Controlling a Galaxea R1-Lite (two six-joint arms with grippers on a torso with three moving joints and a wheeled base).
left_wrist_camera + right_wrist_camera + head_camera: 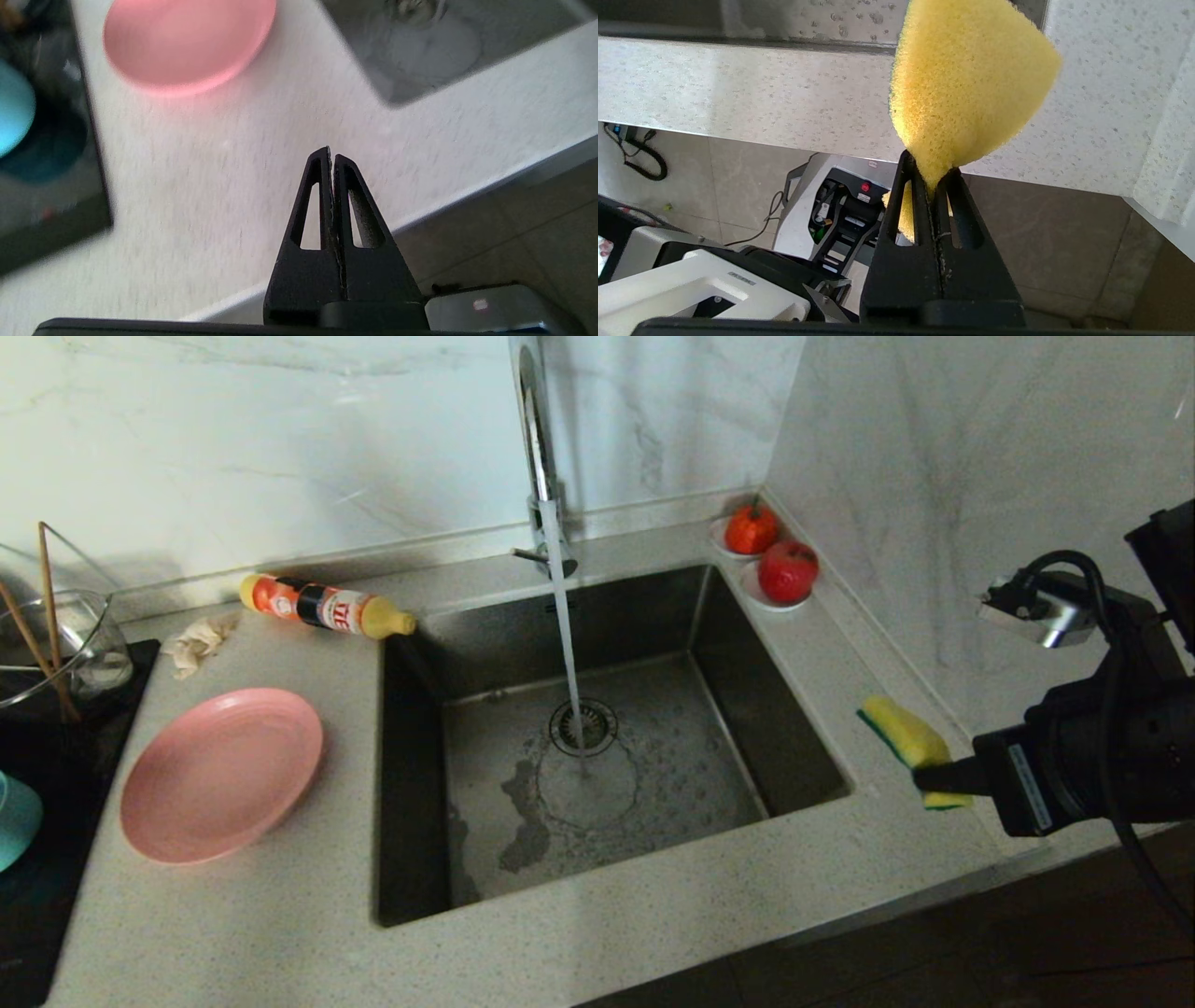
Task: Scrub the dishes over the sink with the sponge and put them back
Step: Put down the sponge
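Note:
The pink plate (222,773) (189,44) lies flat on the counter left of the sink (653,616). At the far left edge, the teal bowl (14,817) (14,109) rests on a black mat. Water runs from the tap (537,439) onto the drain. My right gripper (934,775) (931,175) is shut on one end of the yellow-and-green sponge (910,742) (966,79) and holds it above the counter right of the sink. My left gripper (331,156) is shut and empty above the counter's front edge, nearer than the plate; the head view does not show it.
A detergent bottle (322,605) lies behind the sink's left corner, beside a beige rag (196,644). A glass cup with chopsticks (65,653) stands at the far left. Two red fruits (787,571) on saucers sit in the back right corner. Marble walls close the back and right.

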